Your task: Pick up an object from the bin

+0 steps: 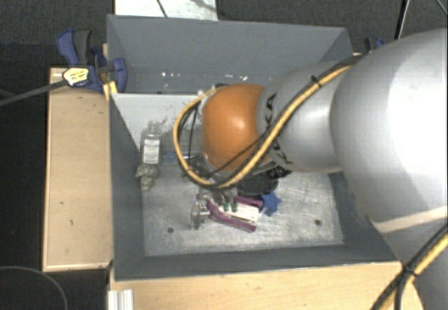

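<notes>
Even light from above falls into the bin (231, 43); its back wall reads pale, its floor speckled bright. My arm (378, 113) carries a soft sheen along its top and shadows the floor under my orange cover (231, 123).

arm (336, 113) over bin (210, 50) | clear bottle (151, 146) left | purple-white piece (238, 217) beneath arm

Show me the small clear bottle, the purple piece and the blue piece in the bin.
small clear bottle (151, 146), camera view, on the label at mid-body.
purple piece (235, 220), camera view, on its long body near the middle.
blue piece (270, 203), camera view, on its visible right corner.
</notes>
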Tool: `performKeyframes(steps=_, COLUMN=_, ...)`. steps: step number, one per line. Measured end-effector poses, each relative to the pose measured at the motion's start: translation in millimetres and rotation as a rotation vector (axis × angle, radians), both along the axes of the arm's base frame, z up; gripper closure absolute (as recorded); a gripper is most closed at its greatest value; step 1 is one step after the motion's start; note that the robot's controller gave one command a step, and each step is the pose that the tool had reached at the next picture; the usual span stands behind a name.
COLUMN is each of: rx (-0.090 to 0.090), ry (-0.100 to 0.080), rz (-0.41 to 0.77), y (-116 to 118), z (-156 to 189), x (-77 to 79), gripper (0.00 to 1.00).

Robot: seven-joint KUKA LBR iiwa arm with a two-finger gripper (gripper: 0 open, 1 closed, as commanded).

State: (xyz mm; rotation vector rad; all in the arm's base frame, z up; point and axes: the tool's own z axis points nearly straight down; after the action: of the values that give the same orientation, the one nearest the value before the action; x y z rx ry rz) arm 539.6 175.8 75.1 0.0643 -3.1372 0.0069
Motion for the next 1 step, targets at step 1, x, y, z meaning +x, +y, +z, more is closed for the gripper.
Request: performKeyframes(steps=1, rx=0.003, ry=-0.003, rz=0.368, y=-60.6, z=17.2, x=-11.7, gripper=0.0)
